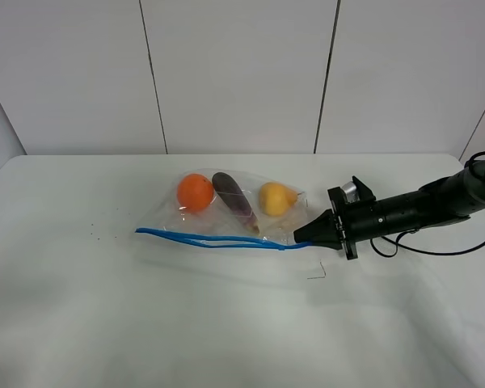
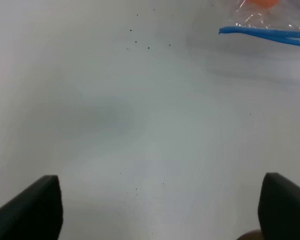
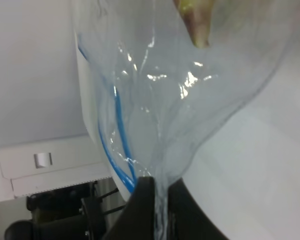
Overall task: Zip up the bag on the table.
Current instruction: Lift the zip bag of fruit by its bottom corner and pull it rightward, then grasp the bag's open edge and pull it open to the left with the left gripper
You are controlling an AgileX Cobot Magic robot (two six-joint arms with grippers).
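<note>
Starting at the left: left end effector (image 2: 160,202) released, its dark fingers (image 2: 37,205) spread wide with nothing between them, hanging over bare white table (image 1: 105,323). Out of the overhead view altogether, so impossible to place against the table's edges. Ahead of it in the wrist view, a scatter of tiny dark specks (image 2: 140,42) and, well apart, the left tip of the blue zipper strip (image 2: 265,34).

Midway between the left and right edges, somewhat nearer the far edge: clear crinkly bag (image 1: 210,225) lying flat, zipper strip (image 1: 218,240) running along its near side. Blue tracks parted through the middle stretch (joined at the left tip). Inside, left to right: orange (image 1: 195,192), dark purple eggplant (image 1: 234,202), yellow fruit (image 1: 275,199).

At the bag's right corner: right end effector (image 1: 301,237) clenched on the plastic, reaching in from the right edge. Confirmed in its wrist view, fingers pressed together (image 3: 160,205) with film gathered between them. Just nearer the front edge, a small thin L-shaped mark on the table. Black cable (image 1: 436,250) looping beneath the arm.
</note>
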